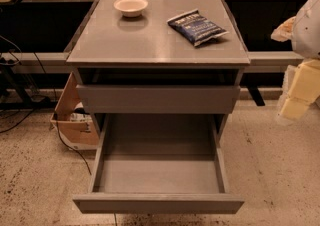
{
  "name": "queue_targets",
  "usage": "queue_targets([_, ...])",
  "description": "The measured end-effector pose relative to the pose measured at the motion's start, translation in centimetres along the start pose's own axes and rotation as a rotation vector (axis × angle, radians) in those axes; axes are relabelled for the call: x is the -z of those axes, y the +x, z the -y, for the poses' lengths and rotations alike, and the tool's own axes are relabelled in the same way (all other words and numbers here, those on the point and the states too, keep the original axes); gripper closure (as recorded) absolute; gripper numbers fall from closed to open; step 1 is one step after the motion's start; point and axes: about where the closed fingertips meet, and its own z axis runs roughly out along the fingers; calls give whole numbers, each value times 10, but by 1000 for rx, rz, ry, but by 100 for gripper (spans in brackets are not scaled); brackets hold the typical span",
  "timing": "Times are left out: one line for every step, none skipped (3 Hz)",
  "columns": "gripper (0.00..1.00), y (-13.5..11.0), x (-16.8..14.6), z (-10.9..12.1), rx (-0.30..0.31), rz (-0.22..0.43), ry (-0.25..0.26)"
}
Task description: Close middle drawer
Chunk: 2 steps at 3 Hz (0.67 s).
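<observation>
Floor [272,162], open bare middle drawer [159,176], jaws right

Arm [307,22]: white, rounded, beyond the worktop [150,40] right edge.
Gripper [296,95]: pale yellow, hanging under the arm, outside the worktop's front-right corner, lower down.

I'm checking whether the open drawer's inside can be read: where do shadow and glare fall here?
Camera view: warm overhead light; a soft sheen on the cabinet top, the bowl casting shadow toward the camera; the middle drawer is lit at its front, shaded at the back under the drawer above; the gripper, at the right edge apart from it, is brightly lit.
</observation>
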Motion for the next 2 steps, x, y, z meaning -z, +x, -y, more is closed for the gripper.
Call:
queue_targets([0,0,0,0,0,0,0])
queue_targets([0,-1,-24,-4,7,17,-12])
